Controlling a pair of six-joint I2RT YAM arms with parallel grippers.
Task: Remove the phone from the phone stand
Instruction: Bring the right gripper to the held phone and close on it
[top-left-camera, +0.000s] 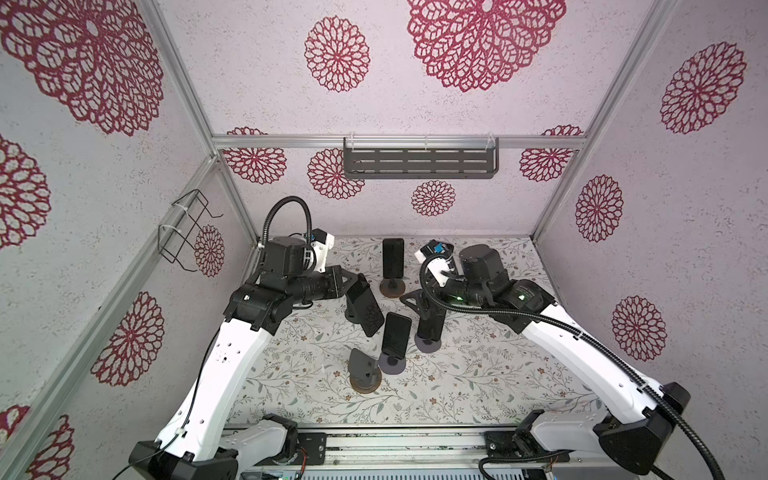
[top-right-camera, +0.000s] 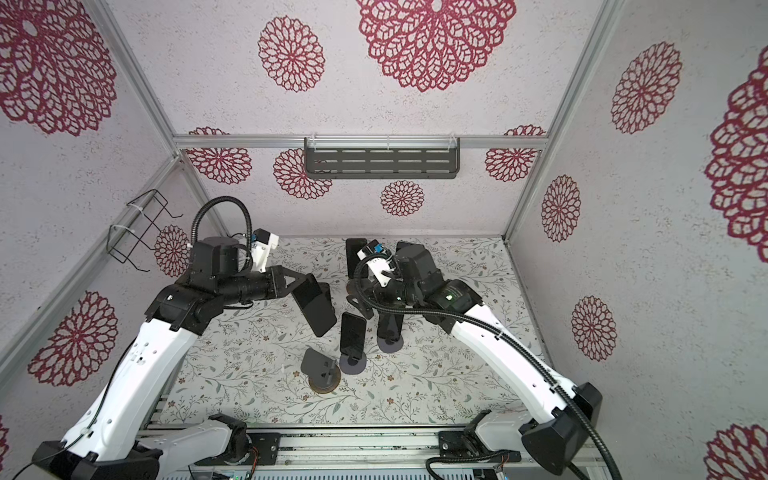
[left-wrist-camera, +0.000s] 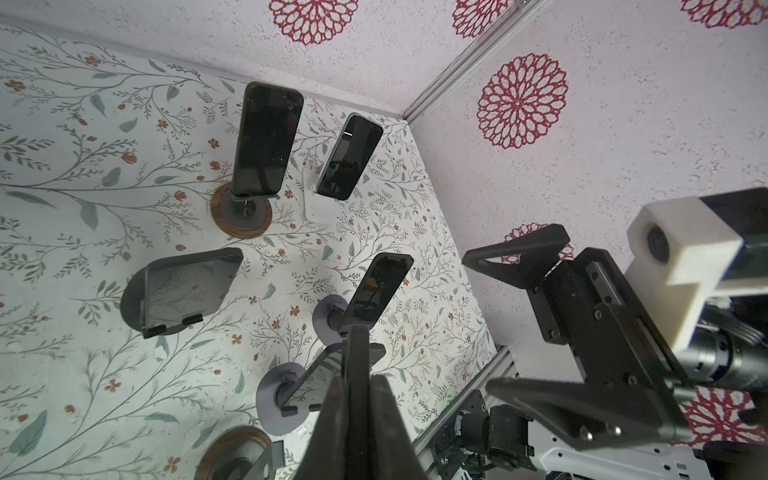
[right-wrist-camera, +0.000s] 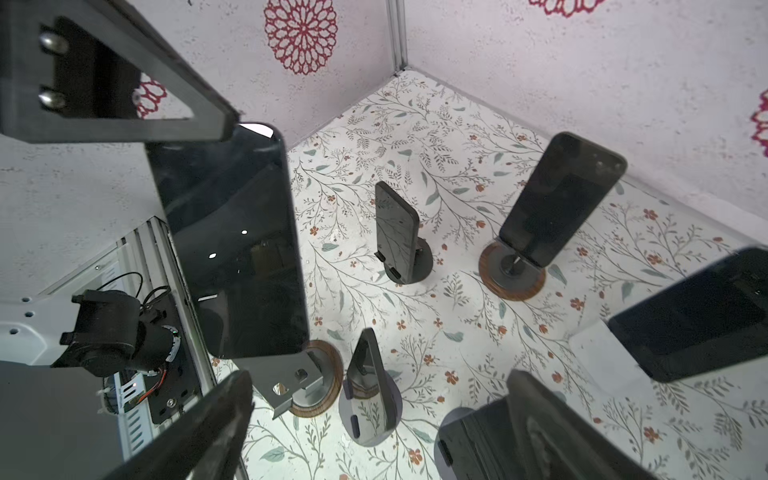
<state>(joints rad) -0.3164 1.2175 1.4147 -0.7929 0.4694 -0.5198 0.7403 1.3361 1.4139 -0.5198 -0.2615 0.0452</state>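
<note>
My left gripper (top-left-camera: 348, 286) (top-right-camera: 300, 284) (left-wrist-camera: 358, 415) is shut on the top end of a black phone (top-left-camera: 366, 309) (top-right-camera: 314, 309) (right-wrist-camera: 232, 241). The phone hangs tilted in the air, clear of any cradle. Just behind it is another phone on a stand (top-left-camera: 352, 316) (left-wrist-camera: 187, 291) (right-wrist-camera: 395, 232) with a dark round base. In the left wrist view the held phone shows edge-on between the jaws. My right gripper (top-left-camera: 424, 309) (top-right-camera: 365, 299) (right-wrist-camera: 370, 432) is open and empty, hovering over another phone (top-left-camera: 430, 328) on a grey-based stand.
More phones sit on stands: one on a wood base at the back (top-left-camera: 392, 257) (left-wrist-camera: 264, 141), one on a grey base in front (top-left-camera: 396, 337), one on a white stand (left-wrist-camera: 349, 158) (right-wrist-camera: 698, 316). An empty wood-based stand (top-left-camera: 365, 372) is nearest. Walls enclose three sides.
</note>
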